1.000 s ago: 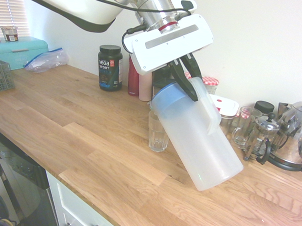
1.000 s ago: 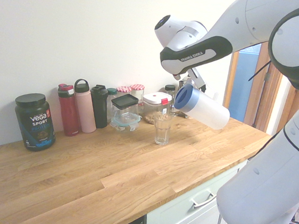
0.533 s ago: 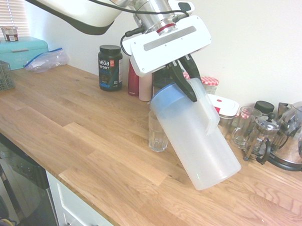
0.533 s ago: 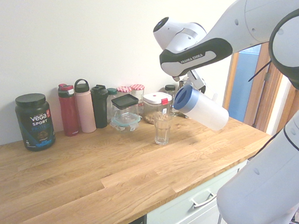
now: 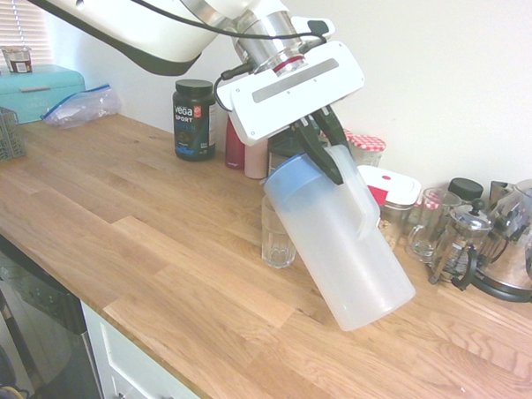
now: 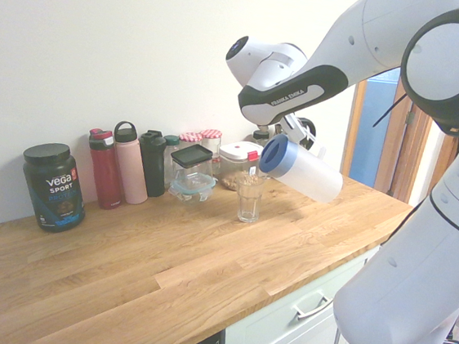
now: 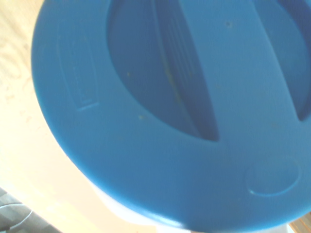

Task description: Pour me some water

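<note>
Frosted-plastic pitcher (image 5: pixel 339 247) with blue lid (image 7: pixel 170 111), clamped at the handle by the closed gripper (image 5: pixel 326 149), tipped with the lid still higher than the base, just above and beside the ribbed glass (image 5: pixel 277 234) on the wooden counter (image 5: pixel 133 220); water too faint to see, presumably inside the pitcher. Risk of spilling past the narrow rim if tipped further while off-centre. Compared with a second ago, shifted closer over the glass and slightly lower.

Can't really make out any water: the frosted pitcher (image 5: pixel 339 247) looks empty, tipped with its blue lid (image 5: pixel 289 174) toward ten o'clock, right above the clear glass (image 5: pixel 278 235).
</note>
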`<state>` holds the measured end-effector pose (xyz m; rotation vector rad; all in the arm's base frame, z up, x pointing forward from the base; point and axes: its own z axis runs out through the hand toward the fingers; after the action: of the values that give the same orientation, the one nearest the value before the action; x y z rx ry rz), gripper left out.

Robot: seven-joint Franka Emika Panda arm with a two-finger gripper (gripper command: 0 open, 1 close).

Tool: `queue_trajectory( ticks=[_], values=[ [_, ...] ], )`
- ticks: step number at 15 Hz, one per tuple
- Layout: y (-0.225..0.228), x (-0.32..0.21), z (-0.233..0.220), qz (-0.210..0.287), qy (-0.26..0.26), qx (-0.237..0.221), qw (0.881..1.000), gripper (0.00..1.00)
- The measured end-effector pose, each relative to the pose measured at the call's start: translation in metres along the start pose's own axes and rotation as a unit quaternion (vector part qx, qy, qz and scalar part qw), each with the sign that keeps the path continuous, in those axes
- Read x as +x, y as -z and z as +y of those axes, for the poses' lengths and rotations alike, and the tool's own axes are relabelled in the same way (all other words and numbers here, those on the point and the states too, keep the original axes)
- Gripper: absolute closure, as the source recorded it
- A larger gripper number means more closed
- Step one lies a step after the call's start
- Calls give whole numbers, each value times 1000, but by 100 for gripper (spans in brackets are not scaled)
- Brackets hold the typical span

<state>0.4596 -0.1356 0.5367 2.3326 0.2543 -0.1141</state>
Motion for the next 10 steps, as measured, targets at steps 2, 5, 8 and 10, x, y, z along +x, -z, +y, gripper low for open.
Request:
queue_trajectory(
  ticks=[2,5,8,10],
  values=[
    [-1,7,-3,8,-10,6,1000,100],
    [2,17,-1,17,-23,22,999,100],
    [13,10,20,32,-45,45,997,100],
    [18,-9,45,49,-70,70,994,100]
  ],
)
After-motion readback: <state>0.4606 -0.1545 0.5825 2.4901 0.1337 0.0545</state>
